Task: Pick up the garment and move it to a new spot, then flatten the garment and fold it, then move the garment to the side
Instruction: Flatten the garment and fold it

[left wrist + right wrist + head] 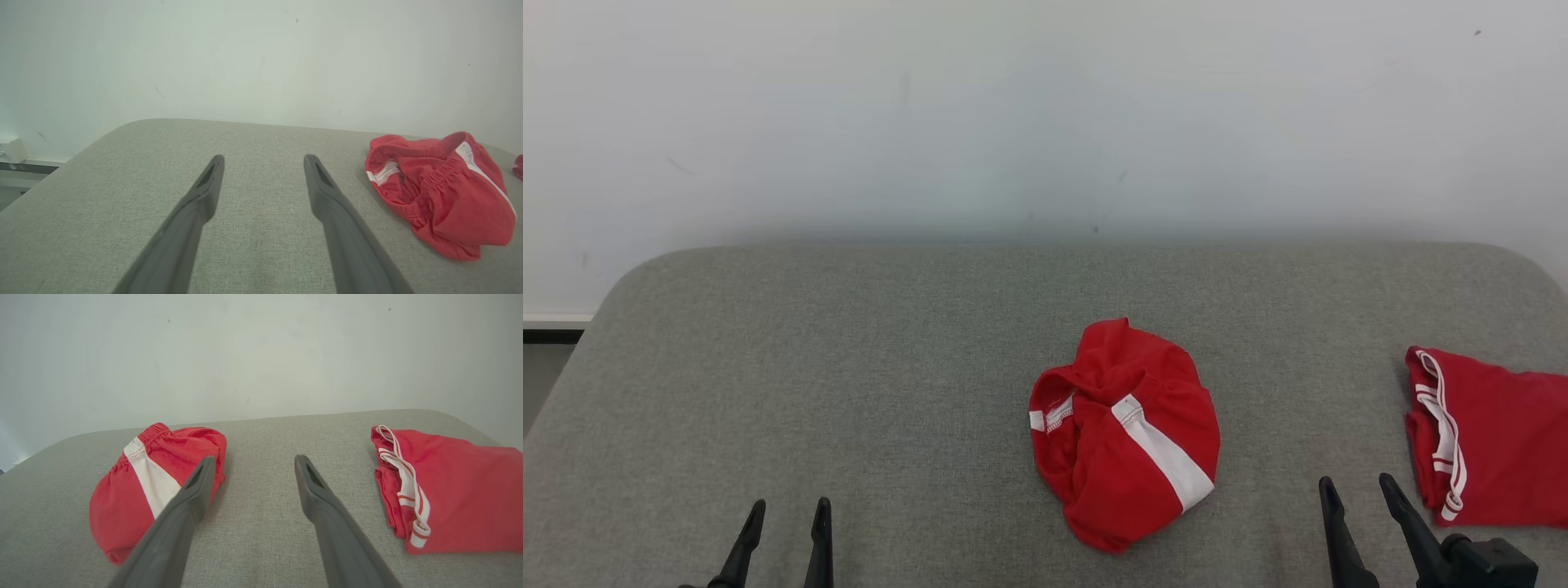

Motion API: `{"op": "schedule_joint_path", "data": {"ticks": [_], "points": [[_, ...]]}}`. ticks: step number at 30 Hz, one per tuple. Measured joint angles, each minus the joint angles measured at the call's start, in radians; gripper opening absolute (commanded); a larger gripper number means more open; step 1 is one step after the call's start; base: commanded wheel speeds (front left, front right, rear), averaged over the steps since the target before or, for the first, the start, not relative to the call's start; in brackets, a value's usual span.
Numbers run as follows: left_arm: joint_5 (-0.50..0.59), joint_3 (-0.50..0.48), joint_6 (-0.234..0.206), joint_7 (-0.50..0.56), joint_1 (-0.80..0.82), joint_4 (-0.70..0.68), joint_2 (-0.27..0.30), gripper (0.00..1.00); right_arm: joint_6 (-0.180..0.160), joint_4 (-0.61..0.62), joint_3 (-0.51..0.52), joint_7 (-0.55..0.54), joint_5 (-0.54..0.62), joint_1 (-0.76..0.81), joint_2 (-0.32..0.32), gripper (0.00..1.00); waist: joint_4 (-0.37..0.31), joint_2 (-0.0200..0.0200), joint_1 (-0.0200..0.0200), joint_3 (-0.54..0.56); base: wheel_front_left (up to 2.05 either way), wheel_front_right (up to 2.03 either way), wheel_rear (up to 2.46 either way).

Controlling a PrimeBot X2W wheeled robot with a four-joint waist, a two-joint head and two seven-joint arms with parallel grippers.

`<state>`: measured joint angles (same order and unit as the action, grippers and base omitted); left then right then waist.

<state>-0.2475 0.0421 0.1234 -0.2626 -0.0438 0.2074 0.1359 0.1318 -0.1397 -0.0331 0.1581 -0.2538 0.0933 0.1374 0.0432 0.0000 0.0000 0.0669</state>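
left gripper [791,505] and right gripper [1356,482] nearest, fingers spread wide, holding nothing
crumpled red garment [1127,433], white stripe up, lies right of centre on the grey padded table [849,367], between the grippers and touching neither; bare cloth runs left to the rounded corner; a folded red garment [1503,441] lies at the right edge.

surface: grey padded table [849,367] | centre: crumpled red garment [1127,441] | right edge: second red garment [1503,441]

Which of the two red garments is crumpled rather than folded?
The red garment in the middle of the grey surface, with the broad white stripe: it sits bunched in a heap. The other garment, at the far right, lies flat and folded.
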Motion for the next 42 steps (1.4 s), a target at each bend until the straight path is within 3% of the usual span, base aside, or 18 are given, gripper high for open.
{"op": "schedule_joint_path", "data": {"ticks": [22, 28, 33, 42], "points": [[0.009, 0.025, 0.006, 0.0, 0.029, 0.033, -0.003, 1.0, 0.0, -0.007, -0.016, 0.006, 0.0, -0.012, -0.007, 1.0, -0.027, 0.0, 0.0, -0.02, 0.0, 0.0, 0.0], [-0.021, 0.145, 0.006, 0.044, 0.151, 0.086, 0.02, 1.0, 0.0, -0.011, -0.044, 0.007, -0.002, -0.033, -0.011, 1.0, -0.057, 0.0, 0.0, -0.029, 0.0, 0.0, 0.0], [-0.169, 0.308, 0.008, 0.198, 0.307, 0.135, 0.044, 1.0, 0.0, -0.014, -0.059, 0.006, -0.003, -0.054, -0.007, 1.0, -0.114, 0.0, 0.0001, -0.043, 0.0, 0.0, 0.0], [-0.309, 0.446, 0.007, 0.372, 0.451, 0.204, 0.079, 1.0, 0.0, -0.017, -0.064, 0.011, -0.003, -0.071, -0.007, 1.0, -0.238, 0.0001, 0.0001, -0.071, 0.0, 0.0, 0.0]]}}
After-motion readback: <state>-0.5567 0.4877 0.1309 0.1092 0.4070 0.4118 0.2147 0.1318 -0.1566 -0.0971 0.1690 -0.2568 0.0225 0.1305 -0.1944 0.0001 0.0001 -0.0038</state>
